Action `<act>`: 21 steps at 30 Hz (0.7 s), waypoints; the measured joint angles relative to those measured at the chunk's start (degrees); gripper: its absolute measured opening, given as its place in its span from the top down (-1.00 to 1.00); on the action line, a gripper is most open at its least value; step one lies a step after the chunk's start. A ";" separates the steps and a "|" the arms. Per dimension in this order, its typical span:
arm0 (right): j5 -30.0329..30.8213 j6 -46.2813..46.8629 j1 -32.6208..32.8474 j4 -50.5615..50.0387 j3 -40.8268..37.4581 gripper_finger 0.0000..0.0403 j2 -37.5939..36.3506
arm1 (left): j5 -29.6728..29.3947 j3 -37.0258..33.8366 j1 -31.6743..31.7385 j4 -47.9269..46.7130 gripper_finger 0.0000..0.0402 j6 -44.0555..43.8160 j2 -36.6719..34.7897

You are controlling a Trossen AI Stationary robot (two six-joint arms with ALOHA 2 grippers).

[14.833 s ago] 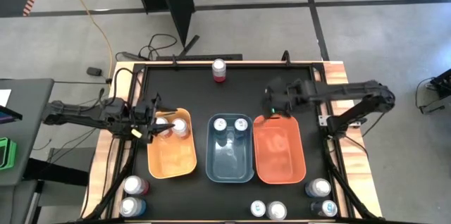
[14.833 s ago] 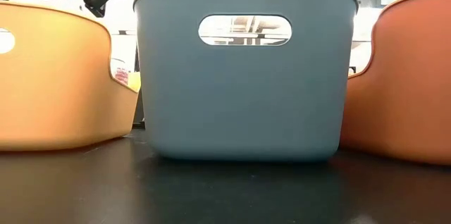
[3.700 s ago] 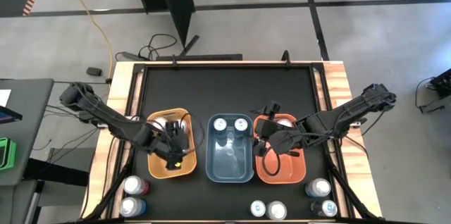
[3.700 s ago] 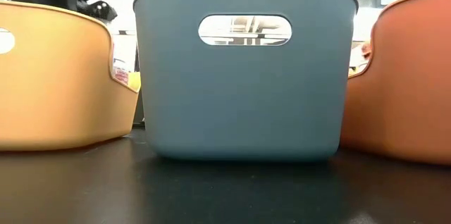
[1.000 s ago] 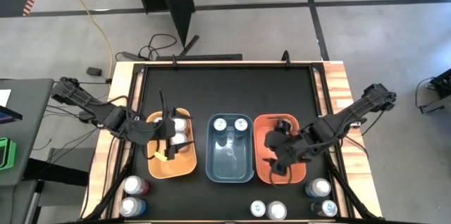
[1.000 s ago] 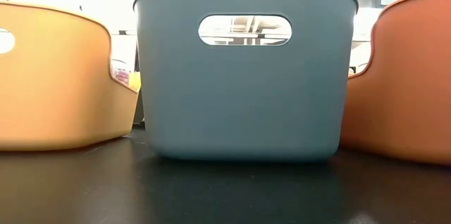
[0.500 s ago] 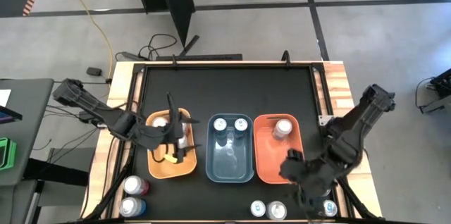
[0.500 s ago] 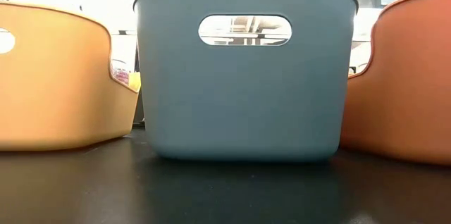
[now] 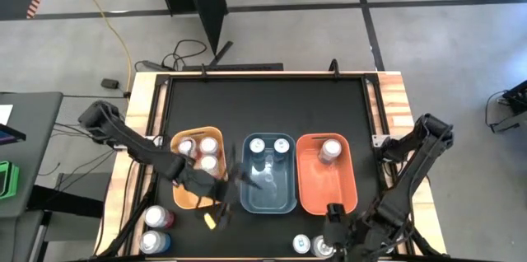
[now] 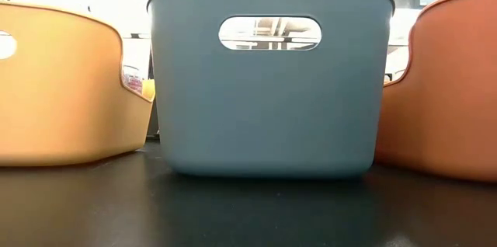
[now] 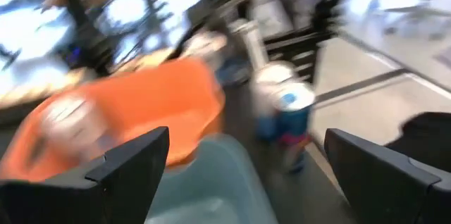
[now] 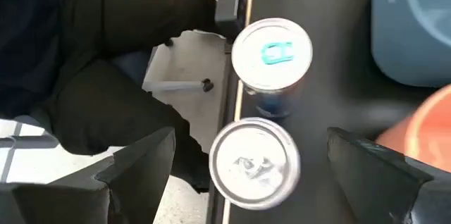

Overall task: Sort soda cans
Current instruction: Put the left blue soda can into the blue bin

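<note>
In the high view three soda cans [image 9: 207,163] stand in the orange bin [image 9: 183,194], two cans [image 9: 258,145] in the blue bin [image 9: 280,200] and one can [image 9: 331,150] in the red-orange bin [image 9: 317,196]. My left gripper [image 9: 224,196] is open and empty, above the gap between the orange and blue bins near their near ends. My right gripper [image 9: 328,233] is open above two cans [image 9: 301,245] at the table's near edge. The right wrist view shows them upright: a blue-tabbed can [image 12: 271,51] and a silver-topped can [image 12: 255,160]. Two more cans [image 9: 156,217] stand near left.
The low view shows only the three bins side by side, with the blue bin [image 10: 268,84] in the middle and no gripper. The table's near edge [image 12: 236,111] runs right beside the two cans. A dark shape [image 12: 106,62] lies beyond that edge. My right arm [image 9: 403,188] covers the near right corner.
My right gripper has left the red-orange bin, where one can stays standing, and swung toward the table's near edge to above the two cans there. My left gripper has moved out of the orange bin toward the near edge and right, toward the blue bin, turning as it went.
</note>
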 joint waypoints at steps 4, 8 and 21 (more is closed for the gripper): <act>0.21 0.22 0.06 1.64 0.01 -0.90 0.45 | 5.74 3.09 -1.33 5.49 -0.87 3.93 6.72; 1.30 0.28 0.46 1.45 0.12 -0.90 0.17 | 8.10 8.56 -1.93 5.85 -0.87 3.93 13.45; 12.15 -12.66 0.35 -0.62 9.94 -0.90 0.06 | 10.79 24.45 -0.92 1.05 -0.87 -0.22 30.70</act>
